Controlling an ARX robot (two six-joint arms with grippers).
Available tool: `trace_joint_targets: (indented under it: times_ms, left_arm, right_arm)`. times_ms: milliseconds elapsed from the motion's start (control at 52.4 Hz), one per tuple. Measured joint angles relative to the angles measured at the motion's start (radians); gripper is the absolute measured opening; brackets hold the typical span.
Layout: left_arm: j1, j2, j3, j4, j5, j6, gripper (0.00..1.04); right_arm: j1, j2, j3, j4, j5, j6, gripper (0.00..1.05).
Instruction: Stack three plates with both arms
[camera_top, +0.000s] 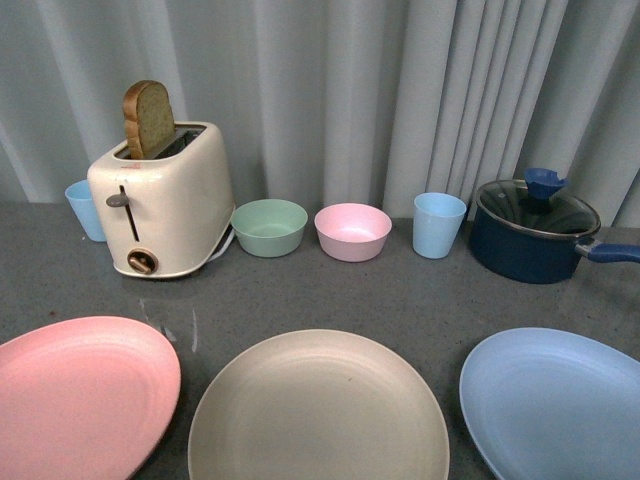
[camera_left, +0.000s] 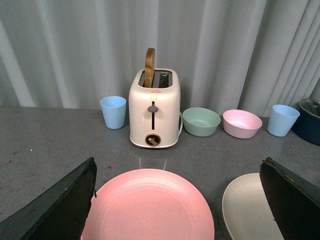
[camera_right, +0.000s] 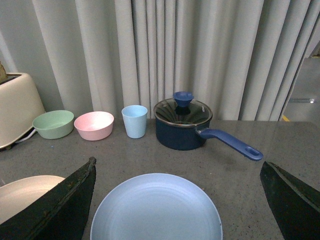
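Three plates lie side by side along the near edge of the grey counter: pink plate on the left, beige plate in the middle, light blue plate on the right. No arm shows in the front view. In the left wrist view my left gripper is open above the pink plate, with the beige plate beside it. In the right wrist view my right gripper is open over the light blue plate. Neither gripper holds anything.
Behind the plates stand a cream toaster with a bread slice, a blue cup, a green bowl, a pink bowl, another blue cup and a lidded dark blue pot. A curtain closes the back.
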Motion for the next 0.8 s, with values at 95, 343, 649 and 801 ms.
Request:
trace_joint_targets:
  times_ms: [95,343,649,801]
  left_arm:
    - [0.0,0.0,0.0,0.0,0.0,0.0,0.98]
    - [0.0,0.0,0.0,0.0,0.0,0.0,0.98]
    - [0.0,0.0,0.0,0.0,0.0,0.0,0.98]
    - [0.053,0.233,0.099,-0.176,0.076,-0.272,0.98]
  right_arm:
    - [0.0,0.0,0.0,0.0,0.0,0.0,0.97]
    - [0.0,0.0,0.0,0.0,0.0,0.0,0.97]
    - [0.0,0.0,0.0,0.0,0.0,0.0,0.97]
    - [0.0,0.0,0.0,0.0,0.0,0.0,0.97]
